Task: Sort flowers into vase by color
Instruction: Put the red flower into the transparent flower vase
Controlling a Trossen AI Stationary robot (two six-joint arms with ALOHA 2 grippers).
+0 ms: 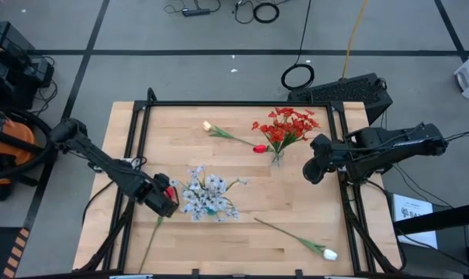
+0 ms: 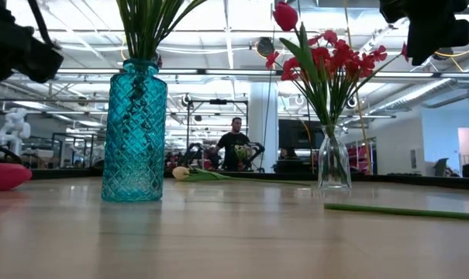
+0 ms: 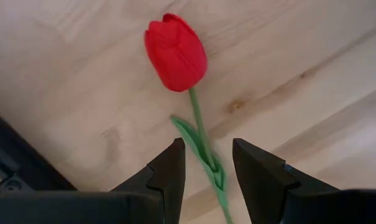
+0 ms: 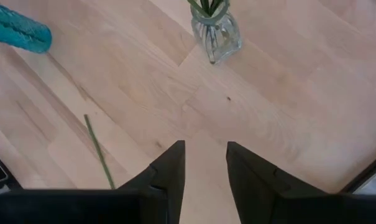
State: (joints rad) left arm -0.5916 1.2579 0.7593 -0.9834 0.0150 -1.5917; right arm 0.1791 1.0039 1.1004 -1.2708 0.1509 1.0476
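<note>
The left tool [image 1: 163, 198] sits low over the worktop [image 1: 242, 232] near its left front part, its fingers [image 3: 169, 171] spread with a gap between them. A red tulip [image 3: 175, 53] lies flat on the wood there, and its green stem runs down into that gap; the fingers stand on either side of the stem without pinching it. Just beside this tool stands a teal vase [image 2: 134, 132] holding a spray of pale blue-white blossoms [image 1: 207, 194].

The right tool [image 1: 315, 167] hovers above the worktop's right side, fingers apart and holding nothing. Near it a clear glass vase [image 2: 334, 159] carries a bunch of red blossoms [image 1: 287, 124], with a red tulip bud [image 1: 260, 149] at its edge.

Two cream tulips lie loose on the wood: one [image 1: 207, 125] toward the far side between the vases, the other [image 1: 329, 253] near the front right corner, its stem pointing back toward the middle. A person [image 2: 234, 143] stands in the room beyond.
</note>
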